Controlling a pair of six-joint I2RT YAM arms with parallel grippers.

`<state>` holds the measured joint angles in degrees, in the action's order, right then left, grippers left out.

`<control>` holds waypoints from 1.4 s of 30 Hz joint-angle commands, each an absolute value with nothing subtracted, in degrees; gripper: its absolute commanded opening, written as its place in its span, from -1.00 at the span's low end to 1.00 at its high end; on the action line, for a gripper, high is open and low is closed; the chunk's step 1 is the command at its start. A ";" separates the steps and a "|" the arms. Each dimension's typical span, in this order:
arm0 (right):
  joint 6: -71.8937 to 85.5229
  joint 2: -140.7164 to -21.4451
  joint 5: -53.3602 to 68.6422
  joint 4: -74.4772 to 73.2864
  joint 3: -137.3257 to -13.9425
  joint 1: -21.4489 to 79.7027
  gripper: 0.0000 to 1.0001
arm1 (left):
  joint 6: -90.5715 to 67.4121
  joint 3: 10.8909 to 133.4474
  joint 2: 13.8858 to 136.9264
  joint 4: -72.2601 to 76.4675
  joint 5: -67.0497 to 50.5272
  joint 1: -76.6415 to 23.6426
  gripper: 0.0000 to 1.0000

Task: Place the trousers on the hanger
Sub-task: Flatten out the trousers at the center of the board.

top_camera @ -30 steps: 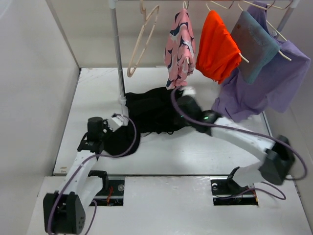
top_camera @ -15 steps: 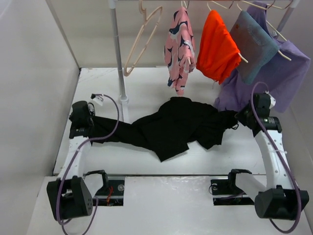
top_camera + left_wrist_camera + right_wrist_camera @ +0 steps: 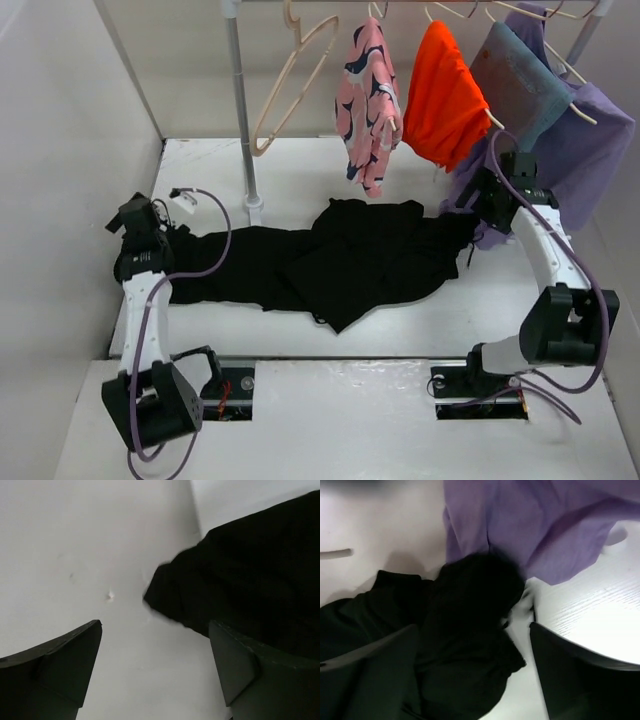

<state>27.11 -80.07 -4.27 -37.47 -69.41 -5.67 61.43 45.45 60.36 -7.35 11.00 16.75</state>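
Observation:
The black trousers [image 3: 340,262] lie stretched out left to right on the white table. My left gripper [image 3: 168,238] hangs open just off their left end; in the left wrist view that dark end [image 3: 235,585] lies ahead of the right finger, and only bare wall is between the jaws [image 3: 155,630]. My right gripper [image 3: 468,207] is open above the trousers' right end, and bunched black cloth [image 3: 470,630] lies below its spread fingers, not gripped. The empty beige hanger [image 3: 292,80] hangs tilted on the rail at the back, left of the pink garment.
Pink patterned [image 3: 368,100], orange [image 3: 440,90], grey-blue [image 3: 520,90] and purple [image 3: 560,160] garments hang on the rail at the back right; the purple one [image 3: 540,525] droops close to my right gripper. The rack's pole [image 3: 241,120] stands on the table behind the trousers. A wall is at the left.
Both grippers have opened and let go of the trousers' ends, the right one bunched up. The left arm drew back to the left; the right moved across toward the purple garment.

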 commanded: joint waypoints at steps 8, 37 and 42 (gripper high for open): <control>33.39 -64.43 -0.80 -34.19 -56.18 -6.24 0.99 | 64.17 54.92 51.67 -34.43 -14.93 -0.15 0.91; 44.03 -75.67 -0.09 -22.06 -36.91 -3.78 0.33 | 38.94 48.33 86.05 -11.42 -9.66 -55.46 -1.00; 43.51 -74.80 -1.41 -23.81 -38.31 -4.31 -1.00 | 32.71 57.90 81.48 -22.66 -13.52 -47.32 -1.00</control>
<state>43.75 -75.83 0.38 -24.58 -37.34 -4.08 37.76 50.63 87.09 -17.08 -10.57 -52.36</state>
